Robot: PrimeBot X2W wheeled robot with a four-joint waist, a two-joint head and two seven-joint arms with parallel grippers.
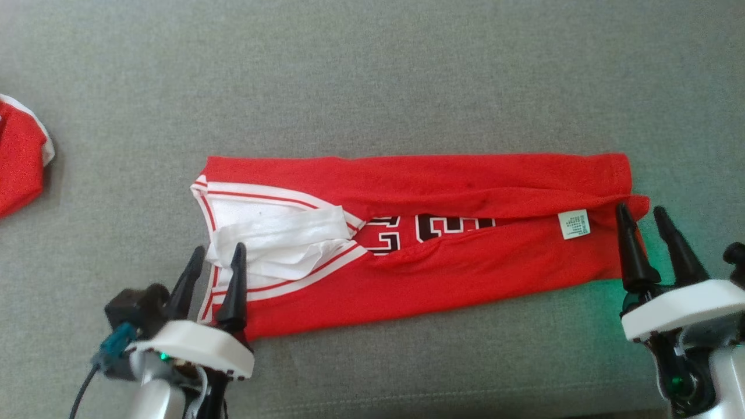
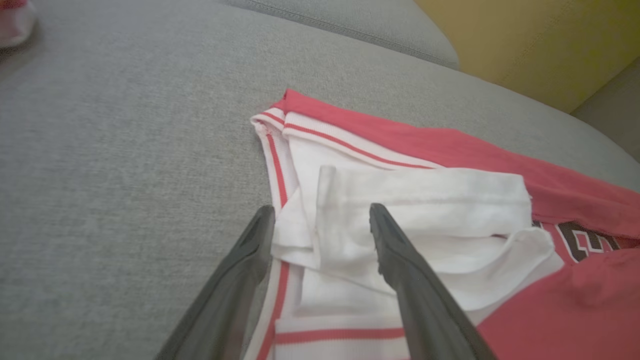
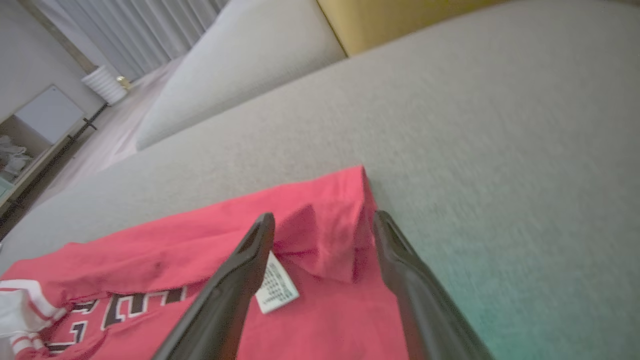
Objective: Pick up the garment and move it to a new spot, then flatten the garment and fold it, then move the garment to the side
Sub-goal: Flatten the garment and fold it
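Jersey (image 1: 442, 174), red with white trim, folded into a long band, flat on the grey couch (image 1: 372, 75). I see my left gripper (image 1: 220, 249) spread wide over its white end, gripping nothing. Right gripper (image 1: 640, 208) likewise wide at the opposite end, near the label (image 1: 574, 224). Second red cloth (image 1: 20, 157) far left.

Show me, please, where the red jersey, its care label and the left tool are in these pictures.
red jersey (image 1: 465, 174), head view, on its upper red fold.
care label (image 1: 574, 224), head view, on the label's middle.
left tool (image 1: 220, 250), head view, midway between its two fingertips.
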